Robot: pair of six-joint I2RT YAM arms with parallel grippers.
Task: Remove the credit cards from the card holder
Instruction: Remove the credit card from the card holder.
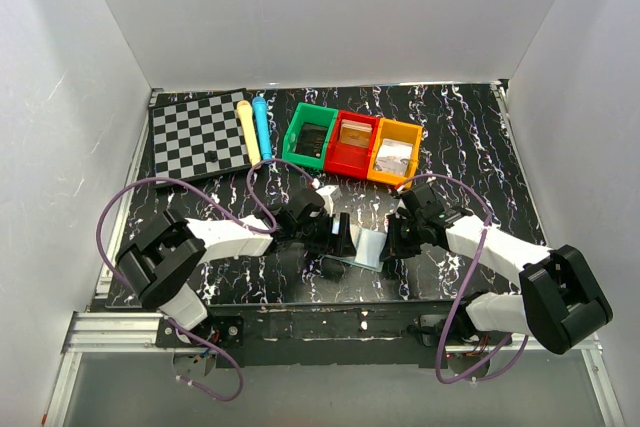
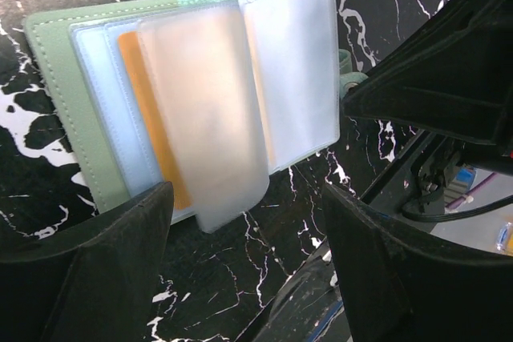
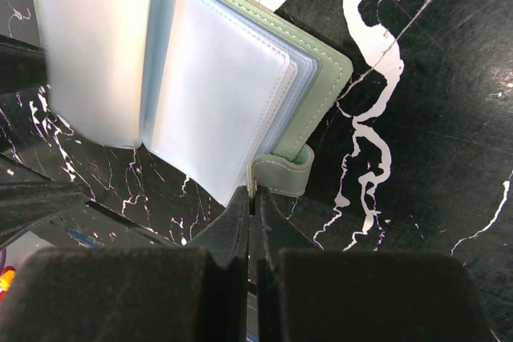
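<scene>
Open card holder [image 2: 296,70] lies flat on the marbled surface [image 2: 240,286], between both tools. The left tool [image 2: 248,234], spread wide and empty, straddles the holder's near edge. The tan-orange credit card [image 2: 152,134] sits sleeved just ahead, long axis running away from this tool. The right tool [image 3: 252,206], closed, touches the closure tab [image 3: 282,175]; whether it grips is unclear.
</scene>
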